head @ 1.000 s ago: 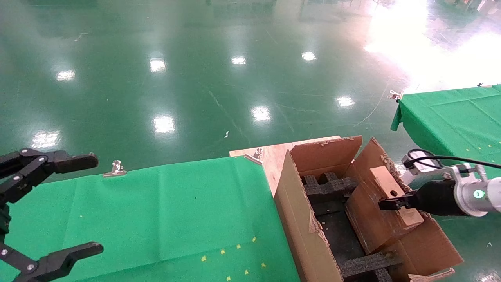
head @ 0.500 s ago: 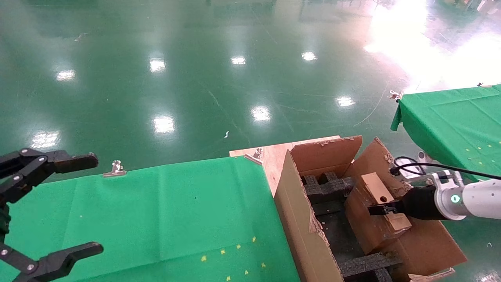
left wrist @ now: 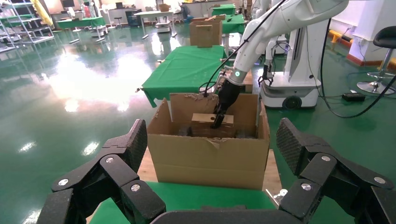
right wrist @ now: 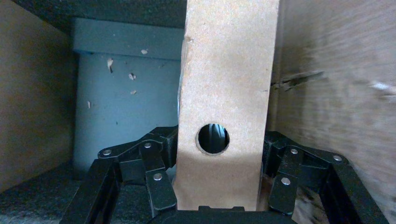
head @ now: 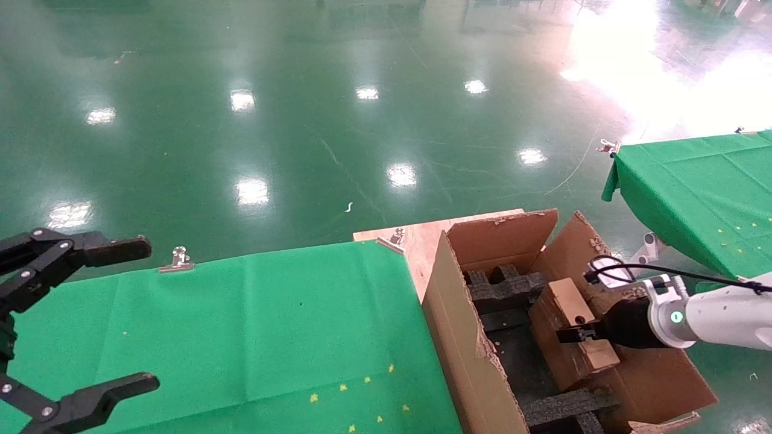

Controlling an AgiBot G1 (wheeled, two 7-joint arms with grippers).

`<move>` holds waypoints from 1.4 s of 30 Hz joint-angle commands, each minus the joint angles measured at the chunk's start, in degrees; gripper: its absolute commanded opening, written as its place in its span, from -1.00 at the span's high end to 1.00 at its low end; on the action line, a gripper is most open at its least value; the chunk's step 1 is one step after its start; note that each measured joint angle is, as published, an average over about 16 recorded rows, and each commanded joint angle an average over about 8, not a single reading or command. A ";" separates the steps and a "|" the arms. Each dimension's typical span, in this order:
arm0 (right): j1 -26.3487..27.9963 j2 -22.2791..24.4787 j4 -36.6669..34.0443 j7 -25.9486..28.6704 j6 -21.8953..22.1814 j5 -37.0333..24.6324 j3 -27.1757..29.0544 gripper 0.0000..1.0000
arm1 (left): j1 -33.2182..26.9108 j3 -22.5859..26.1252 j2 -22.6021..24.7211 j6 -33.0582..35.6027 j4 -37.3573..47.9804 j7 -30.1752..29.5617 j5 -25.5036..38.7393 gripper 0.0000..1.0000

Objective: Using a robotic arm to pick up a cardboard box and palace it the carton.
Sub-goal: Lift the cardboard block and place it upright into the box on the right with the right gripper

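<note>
Head view: right claw of the robotic arm clenched on the cardboard box, held inside the carton at the right edge of the green tabletop; left claw released, above the tabletop's left edge. Left wrist view: box within the carton. Right wrist view: fingers grip the box from both sides, round hole facing the camera

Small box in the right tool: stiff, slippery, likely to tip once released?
The small box looks stiff: edges stay straight in the right tool. Probably light, held by one end. It's narrow and stands on edge inside the carton, so it may topple.
</note>
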 commanded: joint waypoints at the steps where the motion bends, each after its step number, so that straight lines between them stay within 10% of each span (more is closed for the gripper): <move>1: -0.73 -0.78 -1.12 -0.61 0.08 0.45 0.14 1.00 | 0.00 0.01 0.00 0.00 0.00 0.00 0.00 -1.00; 5: -1.49 -1.88 -3.00 -1.97 -0.04 1.17 0.54 0.92 | 0.00 0.02 -0.01 -0.01 0.00 0.01 -0.01 -1.00; 13: -2.24 -2.99 -5.01 -3.35 -0.27 1.96 1.04 -0.96 | 0.01 0.03 -0.02 -0.02 0.01 0.02 -0.04 -1.00; 42: 0.73 -0.41 -2.22 -2.26 0.08 0.91 1.09 -1.00 | -0.02 0.08 -0.02 -0.02 0.05 0.05 -0.07 -1.00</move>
